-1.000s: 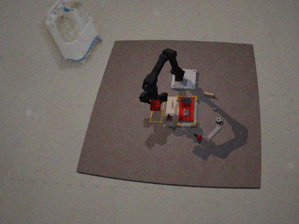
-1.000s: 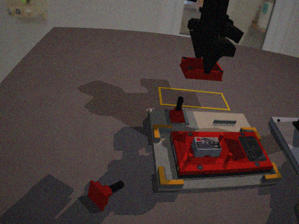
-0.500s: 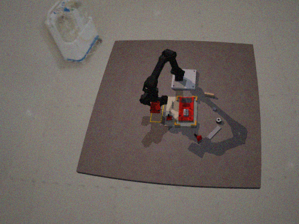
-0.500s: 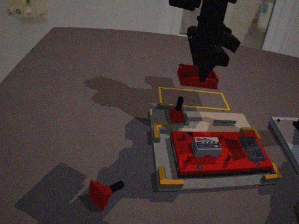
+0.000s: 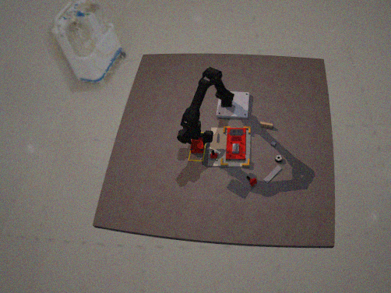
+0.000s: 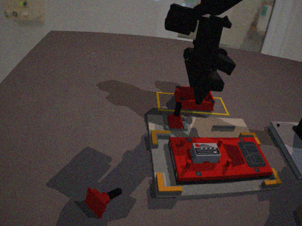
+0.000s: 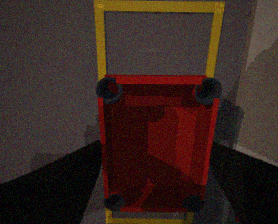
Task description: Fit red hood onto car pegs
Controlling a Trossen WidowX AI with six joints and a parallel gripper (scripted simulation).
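The red hood (image 5: 197, 147) (image 6: 195, 105) (image 7: 165, 132) is upside down, its hollow side and corner bosses facing up, inside the yellow outline (image 5: 189, 157) (image 6: 225, 107) (image 7: 160, 6). It is at or just above the table; contact cannot be told. My gripper (image 6: 197, 95) (image 7: 154, 147) is shut on the hood, one finger at each long side; the far finger is hidden in the exterior view. The red chassis (image 5: 242, 155) (image 6: 237, 172) sits in the jig (image 5: 215, 164) (image 6: 228, 189), with the grey engine block (image 5: 235, 148) (image 6: 206, 153) on its deck among red pegs.
A red piece with a black handle (image 5: 213, 155) (image 6: 175, 121) stands on the jig near the hood. A similar piece (image 5: 253, 181) (image 6: 96, 202) lies on the table. A wheel (image 5: 278, 158), a grey strip (image 5: 272, 173) and a tan cylinder (image 5: 266, 125) lie beyond the chassis.
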